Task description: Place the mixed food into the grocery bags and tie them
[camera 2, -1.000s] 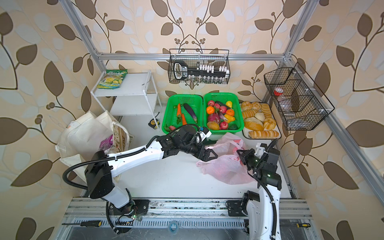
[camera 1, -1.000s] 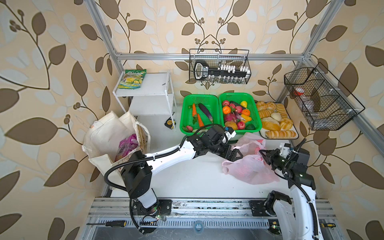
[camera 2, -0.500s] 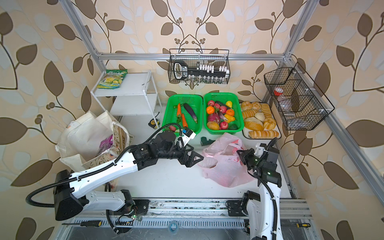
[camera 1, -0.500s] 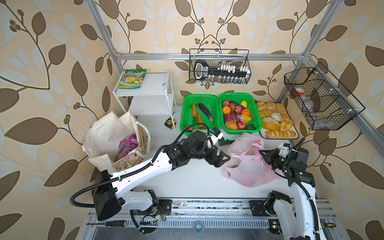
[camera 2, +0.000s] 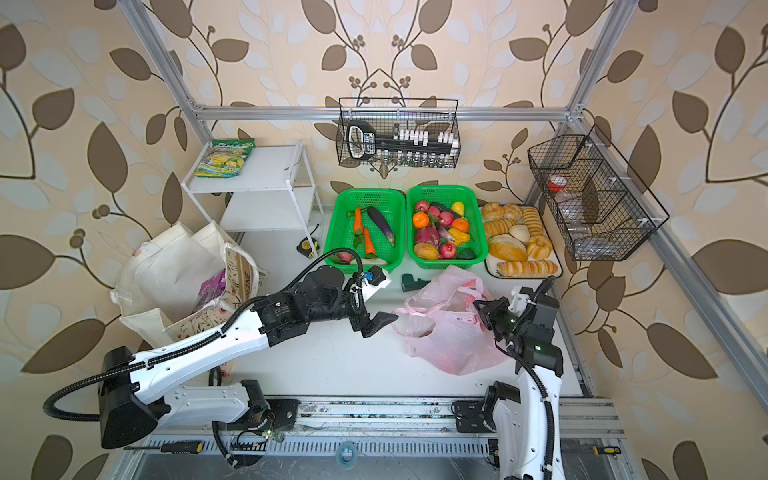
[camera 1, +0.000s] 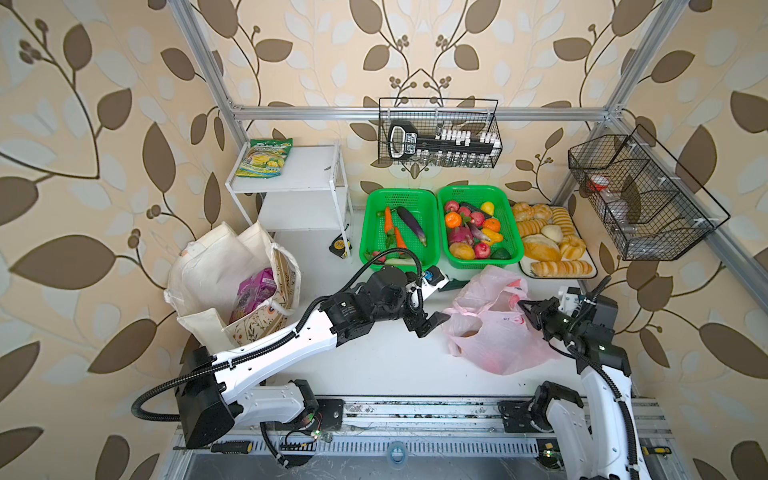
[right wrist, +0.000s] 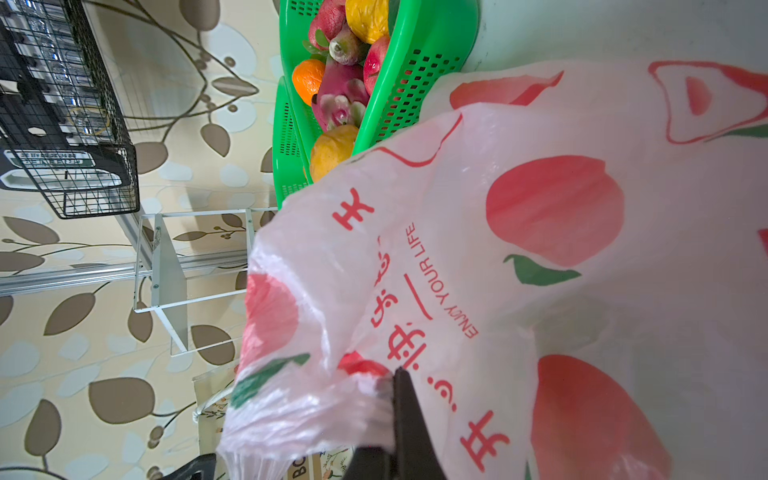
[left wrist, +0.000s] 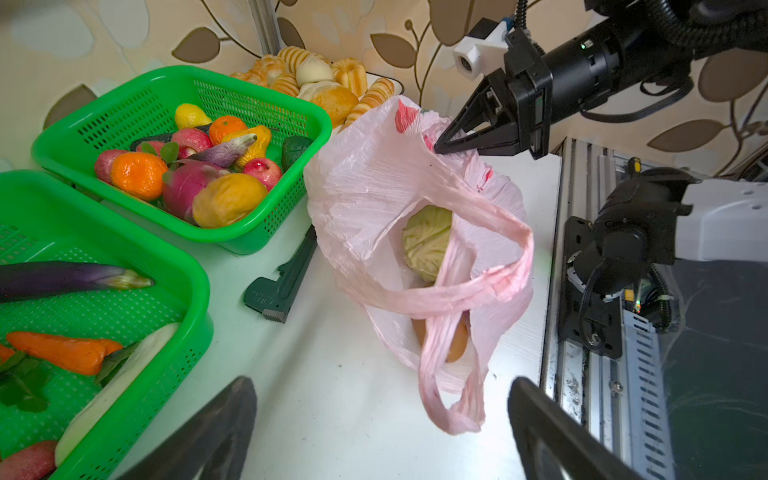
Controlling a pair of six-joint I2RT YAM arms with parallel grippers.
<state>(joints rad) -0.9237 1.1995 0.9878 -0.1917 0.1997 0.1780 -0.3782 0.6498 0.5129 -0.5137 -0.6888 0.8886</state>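
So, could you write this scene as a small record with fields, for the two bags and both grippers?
pink plastic bag: lies on the table, mouth open
in it: green cabbage, brown potato
canvas tote: stands at the left, purple packet inside
left gripper: open, empty, near the bag
right gripper: shut on the bag's rim

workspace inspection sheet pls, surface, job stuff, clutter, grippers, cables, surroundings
surface: white table, no spills seen
job's things: pink bag lies open, green cabbage and brown potato inside; canvas tote holds purple packet
clutter: dark green tool beside pink bag
grippers: left gripper open, empty, beside pink bag; right gripper shut on pink bag
cables: black hose loops off left arm, no snag seen
surroundings: green baskets, bread tray, shelf
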